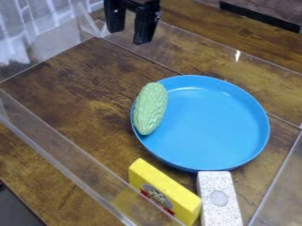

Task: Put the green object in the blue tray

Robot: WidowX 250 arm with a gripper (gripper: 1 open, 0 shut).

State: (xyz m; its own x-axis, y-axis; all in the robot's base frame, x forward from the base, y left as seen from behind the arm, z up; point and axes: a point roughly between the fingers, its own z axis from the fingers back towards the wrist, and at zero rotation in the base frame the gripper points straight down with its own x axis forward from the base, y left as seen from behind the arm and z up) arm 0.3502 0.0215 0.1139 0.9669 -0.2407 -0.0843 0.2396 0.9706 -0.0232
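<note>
The green object lies on the blue tray's left rim — yellow block nearby — while the gripper hangs spread apart, empty.

Four loose things are sitting on the wooden table: one green object, one blue tray, one yellow block and one white speckled block. One gripper is showing at the top, and clear walls are standing around the table.
</note>
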